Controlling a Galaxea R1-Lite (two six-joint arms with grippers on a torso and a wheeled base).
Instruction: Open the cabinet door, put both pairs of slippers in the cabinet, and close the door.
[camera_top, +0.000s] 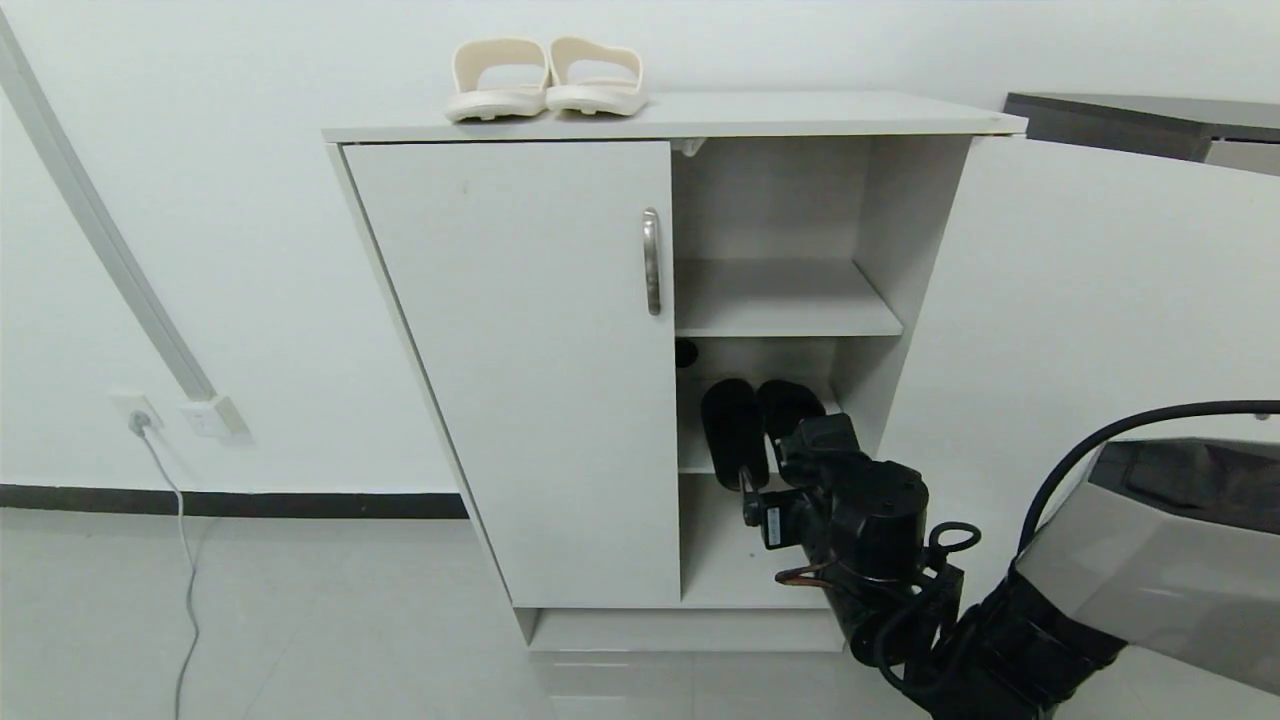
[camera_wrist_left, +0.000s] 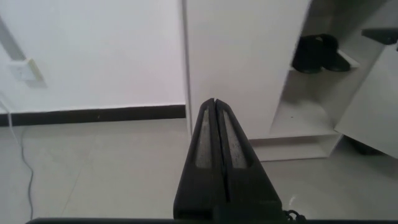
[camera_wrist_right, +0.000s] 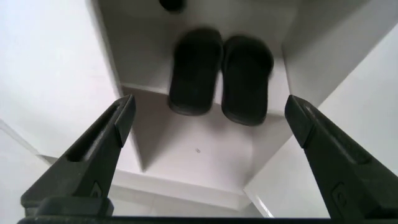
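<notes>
The right hand (camera_wrist_right: 209, 106) is hovering wide and empty before the shelved black slippers (camera_top: 735, 430), best moving left in front of the cabinet (camera_top: 520, 380) without nudging them, toward the beige pair (camera_top: 545, 80).

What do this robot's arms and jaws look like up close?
The right arm is a chunky black stack of rounded joint housings, with thin black cables looping around it and one thick cable arcing away. Its jaws are two long, dark wedges tapering toward the tips. The left arm's jaws are the same dark wedges, with paler grey strips along their length.
</notes>
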